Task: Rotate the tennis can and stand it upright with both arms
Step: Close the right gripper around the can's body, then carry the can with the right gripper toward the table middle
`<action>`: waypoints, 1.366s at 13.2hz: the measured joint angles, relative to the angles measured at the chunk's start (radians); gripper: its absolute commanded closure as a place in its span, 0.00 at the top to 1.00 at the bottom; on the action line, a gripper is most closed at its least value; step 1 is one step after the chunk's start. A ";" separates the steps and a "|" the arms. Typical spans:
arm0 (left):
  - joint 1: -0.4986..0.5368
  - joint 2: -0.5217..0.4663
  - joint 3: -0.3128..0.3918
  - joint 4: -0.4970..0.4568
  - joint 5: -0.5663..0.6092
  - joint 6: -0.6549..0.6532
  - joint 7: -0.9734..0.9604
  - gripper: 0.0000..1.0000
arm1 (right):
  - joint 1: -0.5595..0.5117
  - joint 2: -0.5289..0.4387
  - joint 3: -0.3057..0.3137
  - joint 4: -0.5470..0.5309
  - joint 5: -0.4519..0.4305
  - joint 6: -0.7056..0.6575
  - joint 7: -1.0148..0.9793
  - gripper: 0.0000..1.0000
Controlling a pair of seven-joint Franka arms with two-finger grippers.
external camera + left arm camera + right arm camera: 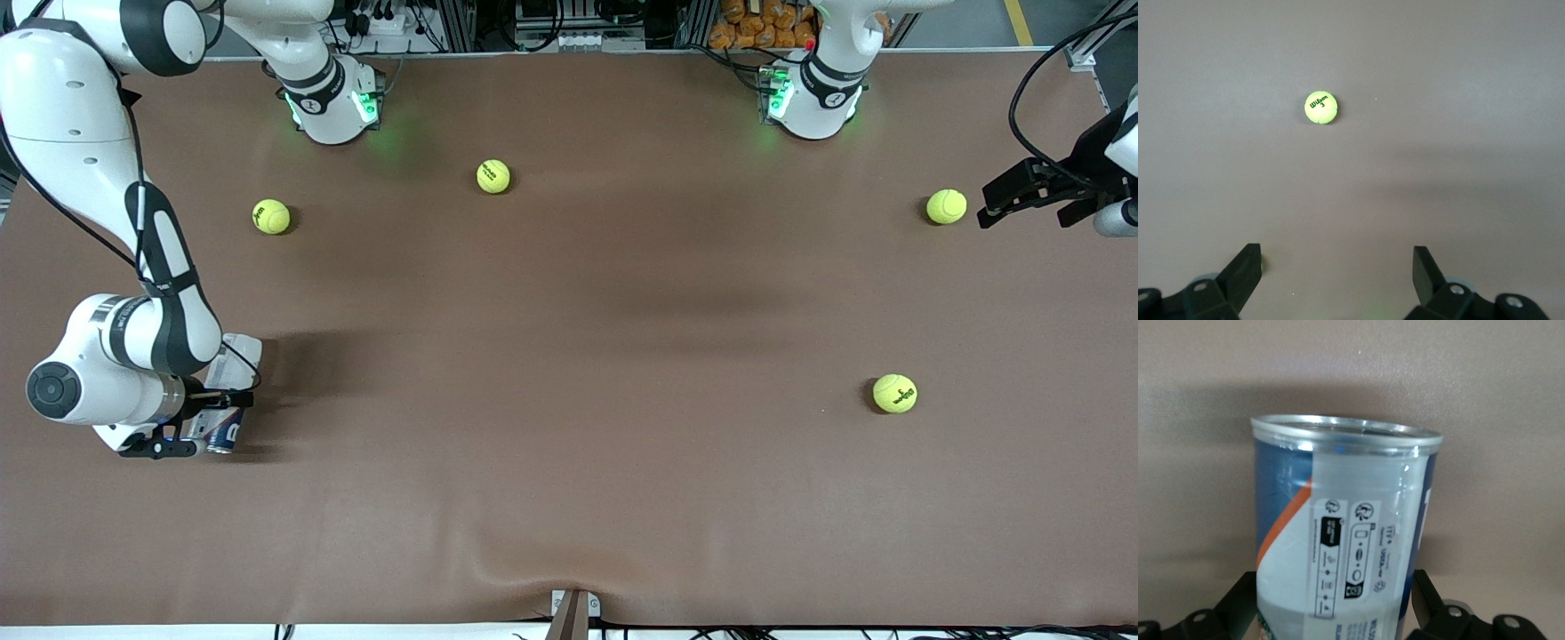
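Note:
The tennis can [224, 434] lies on its side at the right arm's end of the table, clear plastic with a white and dark-blue label. In the right wrist view the tennis can [1345, 533] fills the frame, silver rim pointing away from the wrist. My right gripper [191, 423] is down at the can, open, with one finger on each side of its body [1335, 603]. My left gripper [984, 206] hangs open and empty over the left arm's end of the table beside a tennis ball [946, 206]. The left wrist view shows the left gripper [1338, 267], a tennis ball beyond it and bare table between its fingers.
Several yellow-green tennis balls lie loose on the brown table: one [271, 216] and another [492, 176] near the bases, one [894, 393] nearer the front camera. A ball [1321, 108] shows in the left wrist view. The right arm's wrist [133, 347] hangs low over the can.

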 measured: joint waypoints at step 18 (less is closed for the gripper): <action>0.001 0.000 0.000 0.000 0.000 -0.001 0.000 1.00 | 0.230 -0.031 0.123 0.213 0.047 -0.257 -0.133 0.71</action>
